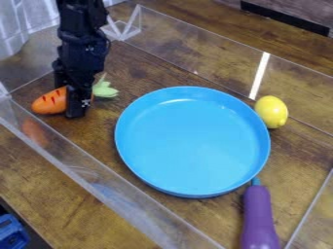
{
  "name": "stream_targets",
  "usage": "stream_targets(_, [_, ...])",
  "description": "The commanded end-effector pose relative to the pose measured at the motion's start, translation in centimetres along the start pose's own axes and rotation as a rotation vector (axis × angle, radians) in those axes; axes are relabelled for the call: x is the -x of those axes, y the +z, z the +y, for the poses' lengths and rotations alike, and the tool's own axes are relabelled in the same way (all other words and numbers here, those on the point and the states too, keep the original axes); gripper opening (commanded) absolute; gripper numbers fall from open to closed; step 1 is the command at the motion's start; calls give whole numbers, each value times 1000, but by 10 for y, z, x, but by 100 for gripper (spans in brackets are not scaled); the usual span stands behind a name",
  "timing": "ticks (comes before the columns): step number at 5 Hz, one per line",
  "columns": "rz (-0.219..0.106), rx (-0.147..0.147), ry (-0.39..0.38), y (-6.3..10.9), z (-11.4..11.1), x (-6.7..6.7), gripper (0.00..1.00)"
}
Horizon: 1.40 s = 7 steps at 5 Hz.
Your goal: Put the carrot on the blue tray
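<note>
a dark wooden table (156,73) with visible grain is seen across the whole view, and it is enclosed by low transparent plastic walls (78,160). a thin bright streak of light (260,73) is reflected on the wood near the right side. a small blue object (8,233) is seen at the lower left corner, outside the walls.

orange carrot (53,99) left of blue tray (169,151)
</note>
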<state>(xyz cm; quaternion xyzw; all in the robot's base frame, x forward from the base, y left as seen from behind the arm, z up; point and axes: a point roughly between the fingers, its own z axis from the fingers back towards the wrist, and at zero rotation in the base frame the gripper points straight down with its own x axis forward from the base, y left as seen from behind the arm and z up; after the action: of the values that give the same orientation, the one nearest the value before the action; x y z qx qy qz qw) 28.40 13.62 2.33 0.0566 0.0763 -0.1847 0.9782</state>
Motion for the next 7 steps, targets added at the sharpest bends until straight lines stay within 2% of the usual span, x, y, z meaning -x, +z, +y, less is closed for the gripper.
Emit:
stream_targets(1, [-56,-59,18,25,8,-11,0])
stream_targets(2, [-58,-74,38,31,10,-13,0])
stream_targets(4, [-49,-96,241,74,-3,-12,0])
stream_targets(5, [-50,-97,315,94,-18,-16,0])
stream_targets(7, [-62,-100,297,108,-27,-37,0])
